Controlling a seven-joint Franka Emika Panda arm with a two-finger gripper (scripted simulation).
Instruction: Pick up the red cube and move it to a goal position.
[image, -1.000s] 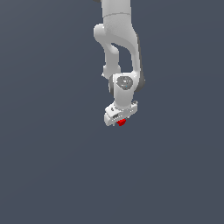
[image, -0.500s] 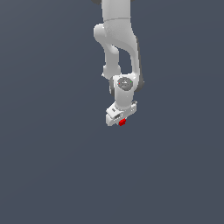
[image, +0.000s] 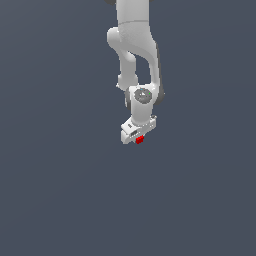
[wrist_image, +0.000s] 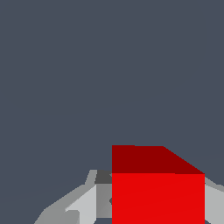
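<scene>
The gripper (image: 138, 138) sits just below the exterior frame's centre — pinching the red cube (image: 139, 140) between its fingers (wrist_image: 89, 199). The white arm (image: 134, 45) descends from the top edge.

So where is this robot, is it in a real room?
Probably not a real room: it looks like a computer simulation. Everything around the white arm is flat grey with no walls or furniture, and the red cube in the gripper is perfectly plain.
</scene>
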